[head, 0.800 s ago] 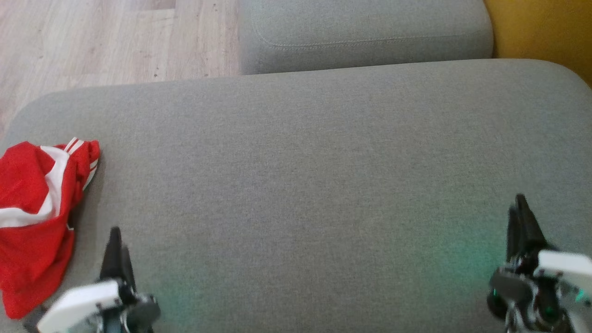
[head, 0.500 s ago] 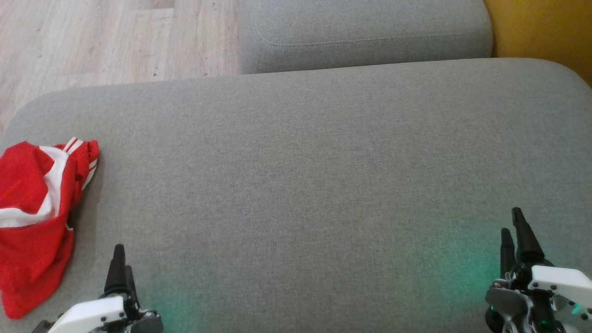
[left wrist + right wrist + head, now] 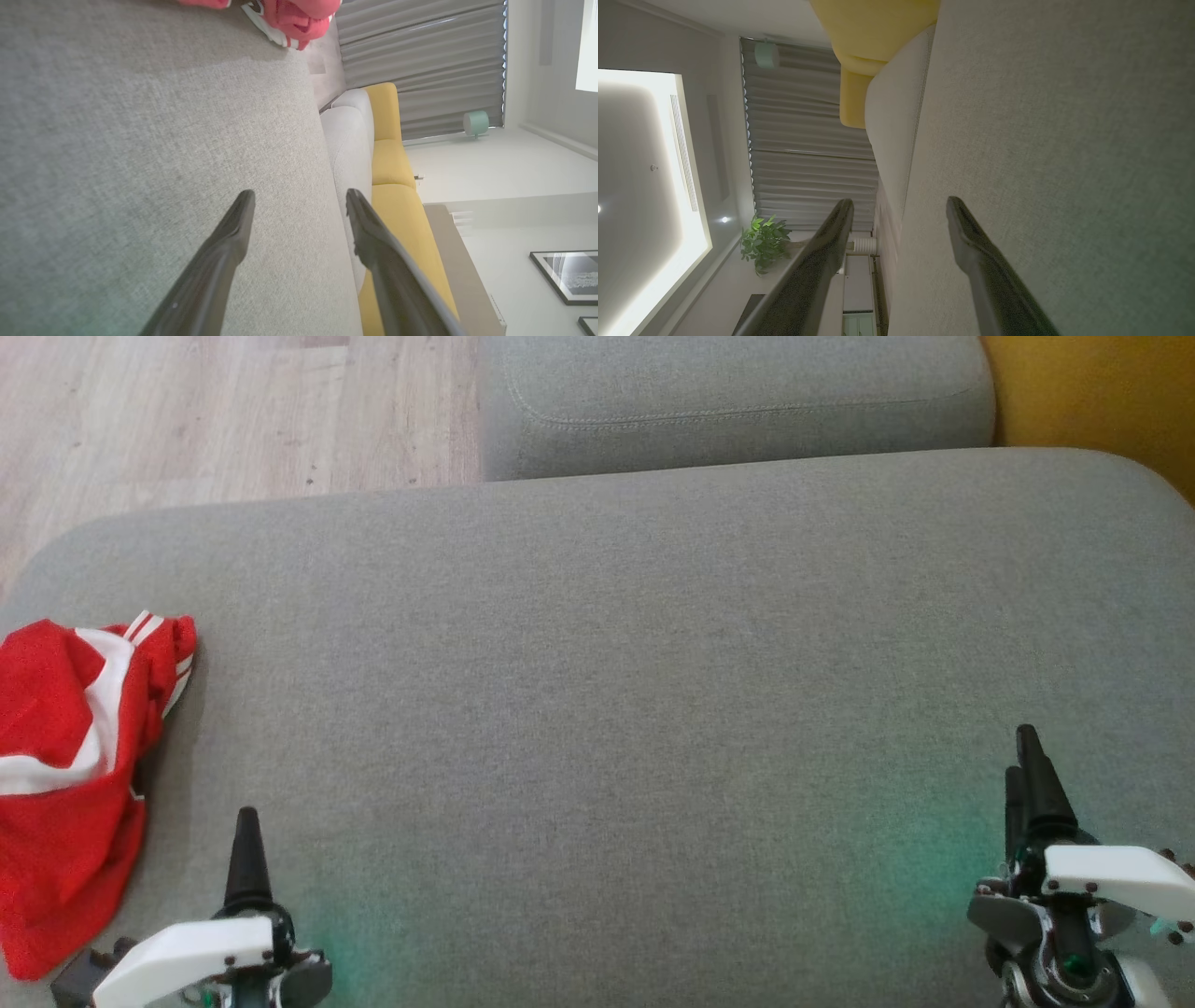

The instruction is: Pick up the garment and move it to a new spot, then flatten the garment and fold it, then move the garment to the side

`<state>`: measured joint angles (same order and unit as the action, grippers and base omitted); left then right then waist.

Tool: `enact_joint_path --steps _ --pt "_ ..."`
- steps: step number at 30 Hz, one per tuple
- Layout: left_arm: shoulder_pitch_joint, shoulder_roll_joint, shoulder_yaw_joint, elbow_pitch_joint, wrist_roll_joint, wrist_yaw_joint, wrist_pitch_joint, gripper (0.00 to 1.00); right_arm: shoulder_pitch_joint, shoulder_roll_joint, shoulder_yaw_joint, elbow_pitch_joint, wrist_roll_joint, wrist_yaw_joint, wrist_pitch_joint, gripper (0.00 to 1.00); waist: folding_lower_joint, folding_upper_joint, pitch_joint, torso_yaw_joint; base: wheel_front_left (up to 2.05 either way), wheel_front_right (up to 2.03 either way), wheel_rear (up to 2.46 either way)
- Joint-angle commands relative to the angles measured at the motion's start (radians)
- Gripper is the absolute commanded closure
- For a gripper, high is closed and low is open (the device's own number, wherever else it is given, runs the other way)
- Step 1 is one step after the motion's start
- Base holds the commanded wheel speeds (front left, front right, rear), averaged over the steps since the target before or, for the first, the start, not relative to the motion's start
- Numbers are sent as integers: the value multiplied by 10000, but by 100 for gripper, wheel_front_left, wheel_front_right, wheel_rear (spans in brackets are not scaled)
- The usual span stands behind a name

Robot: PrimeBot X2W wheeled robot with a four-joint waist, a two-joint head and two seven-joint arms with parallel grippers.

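A red garment (image 3: 65, 775) with white stripes lies crumpled at the left edge of the grey cushion (image 3: 607, 691); a bit of it shows at the top of the left wrist view (image 3: 299, 16). My left gripper (image 3: 247, 845) stands at the lower left, just right of the garment and apart from it, open with nothing between its fingers (image 3: 233, 233). My right gripper (image 3: 1027, 775) is at the lower right, far from the garment, open and empty above the cushion (image 3: 1064, 140).
A second grey cushion (image 3: 738, 401) lies beyond the far edge, with a yellow seat (image 3: 1092, 401) at the back right. Wooden floor (image 3: 187, 420) shows at the back left. A potted plant (image 3: 763, 242) and grey curtains (image 3: 808, 140) stand in the room.
The left gripper has barely moved. The right gripper dipped, then came back up a little. The garment has not moved.
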<state>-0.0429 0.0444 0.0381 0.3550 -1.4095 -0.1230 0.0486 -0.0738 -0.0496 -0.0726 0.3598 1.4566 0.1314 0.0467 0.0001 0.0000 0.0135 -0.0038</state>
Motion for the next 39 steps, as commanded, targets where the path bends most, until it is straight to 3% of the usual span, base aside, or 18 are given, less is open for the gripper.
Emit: enact_joint_path --steps 1,39 --pt "-530 182 55 -272 258 -15 -104 0 -566 -244 78 -305 -205 -1 -98 0 0 0 7 -2 0 0 0" --pt "-1369 677 -805 35 5300 -37 -1200 0 -1984 -342 1079 616 -5147 -4 -1189 0 -1 0 192 -91 0 0 0"
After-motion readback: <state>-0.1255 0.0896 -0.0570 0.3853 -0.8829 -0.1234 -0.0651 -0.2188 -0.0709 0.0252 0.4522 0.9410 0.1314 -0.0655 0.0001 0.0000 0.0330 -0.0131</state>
